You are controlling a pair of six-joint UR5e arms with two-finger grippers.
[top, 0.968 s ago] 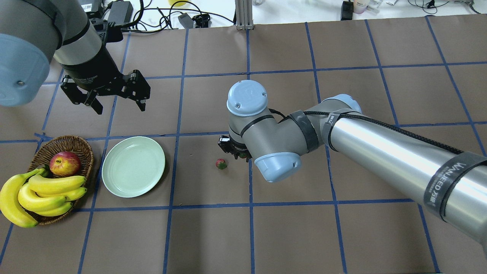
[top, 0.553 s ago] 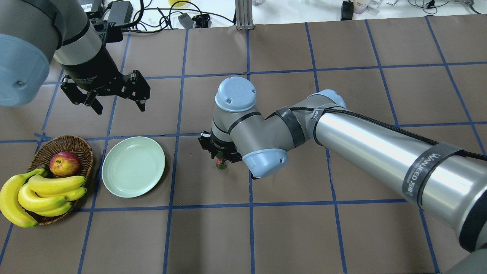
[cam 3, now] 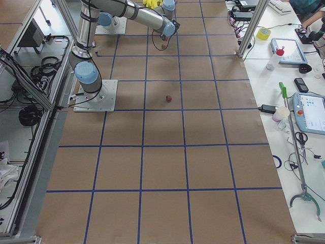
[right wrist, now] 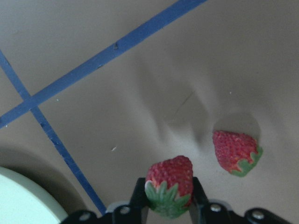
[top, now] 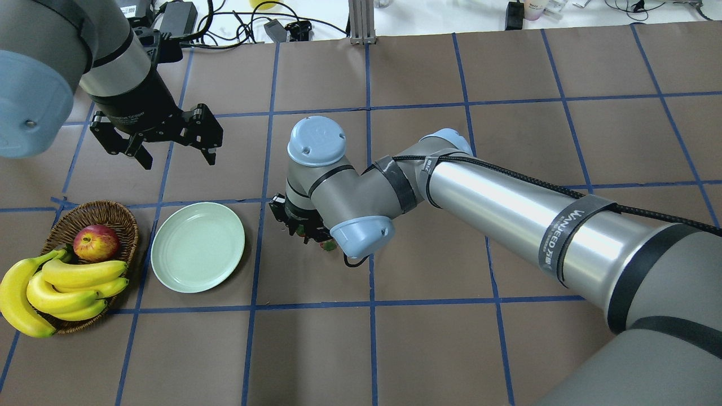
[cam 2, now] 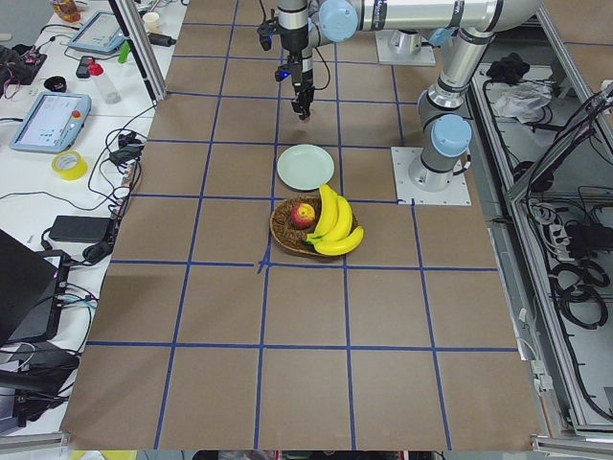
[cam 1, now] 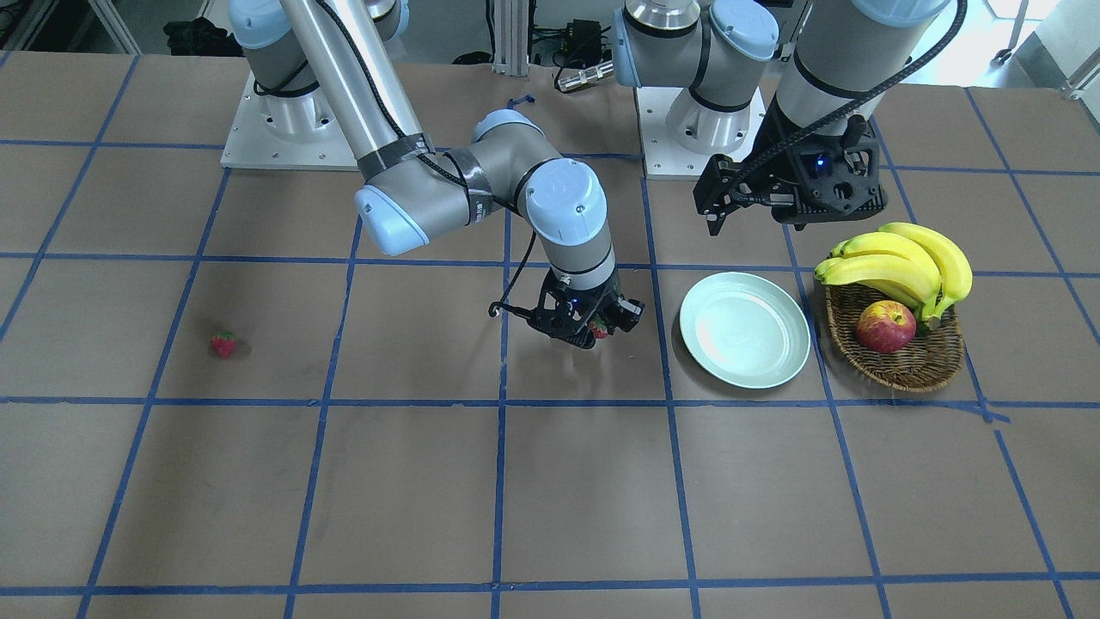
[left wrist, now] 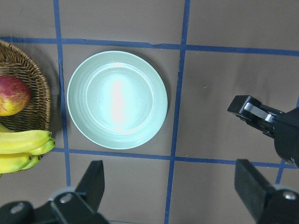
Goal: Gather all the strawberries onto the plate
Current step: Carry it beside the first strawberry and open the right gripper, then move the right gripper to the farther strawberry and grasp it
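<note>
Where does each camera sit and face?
Front-facing: opposite the robot, facing it; both arms, plate.
Overhead: behind robot, looking down; both arms, left end effector.
Exterior left: from robot's left; basket near, arms far.
Exterior right: opposite side; lone strawberry, right arm.
Left wrist: down on plate; own fingers.
Right wrist: down; right end effector, gripped strawberry.
Shared: plate, in front-facing and left wrist.

Clock: you read 12 as pointing away from the robot.
Plate [top: 197, 247]: on the table [top: 428, 338], basket [top: 132, 221] just beside it at 9.
Basket: apple [top: 96, 241] inside, bananas [top: 67, 282] over its 6 o'clock rim.
Right gripper [right wrist: 168, 186]: at the plate's 3, clamping the held strawberry [right wrist: 169, 175].
Loose strawberry [right wrist: 235, 151]: on the table at that gripper's 4.
Far strawberry [cam 1: 223, 344]: well beyond, at 3.
Left gripper [top: 179, 160]: over the table, high up by the plate.
</note>
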